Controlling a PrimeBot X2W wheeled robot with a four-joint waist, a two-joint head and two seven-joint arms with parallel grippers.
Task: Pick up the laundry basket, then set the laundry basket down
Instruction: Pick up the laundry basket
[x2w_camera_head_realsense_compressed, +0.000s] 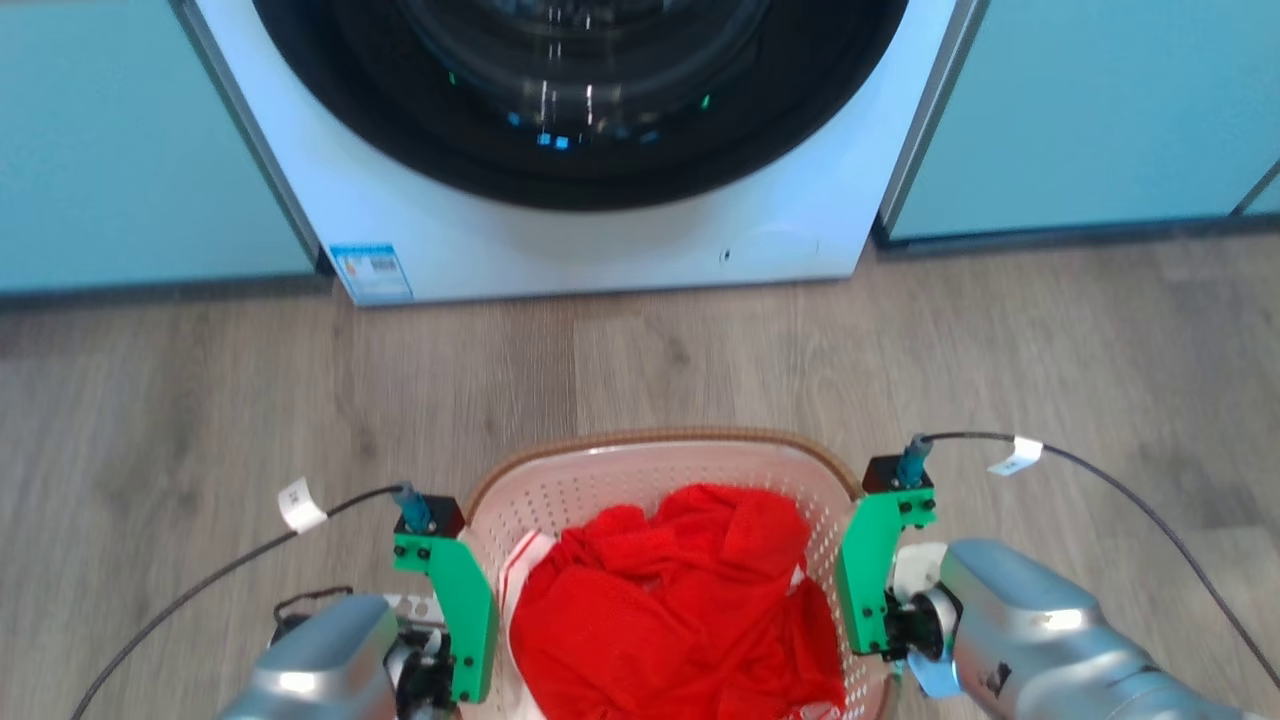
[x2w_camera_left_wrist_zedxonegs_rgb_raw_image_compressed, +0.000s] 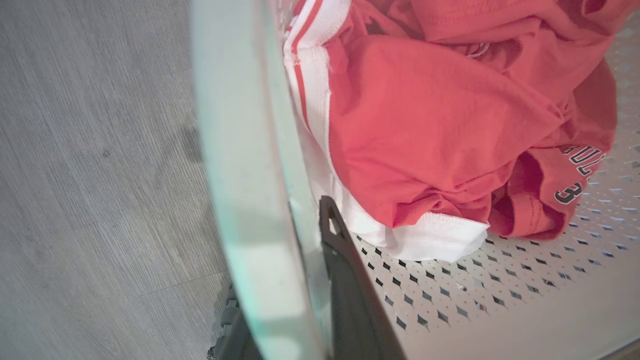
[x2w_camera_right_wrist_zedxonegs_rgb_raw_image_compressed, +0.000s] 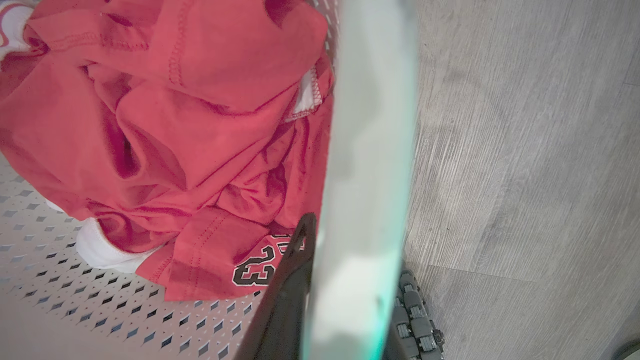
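The laundry basket (x2w_camera_head_realsense_compressed: 650, 440) is being held between the 2 arms, low and central in the head view, over the wooden floor (x2w_camera_head_realsense_compressed: 300, 400) and well apart from the washer (x2w_camera_head_realsense_compressed: 560, 210) ahead. A red garment (x2w_camera_head_realsense_compressed: 680, 600) is being carried inside it.

The left gripper (x2w_camera_left_wrist_zedxonegs_rgb_raw_image_compressed: 280, 270) is being closed narrowly on the basket's left wall, 1 dark finger inside against the perforated plastic and 1 outside. The right gripper (x2w_camera_right_wrist_zedxonegs_rgb_raw_image_compressed: 357, 255) is being closed the same way on the right wall. The basket is therefore lying straight between the 2 grippers, the left arm a little nearer than the right.

Its near end is being cut off by the frame edge, so its long axis cannot be told. Whether its base is touching the floor cannot be told either.

Any lift or lowering is judged to depend on both sides being moved level and together; otherwise a wall could slip from its pinch.
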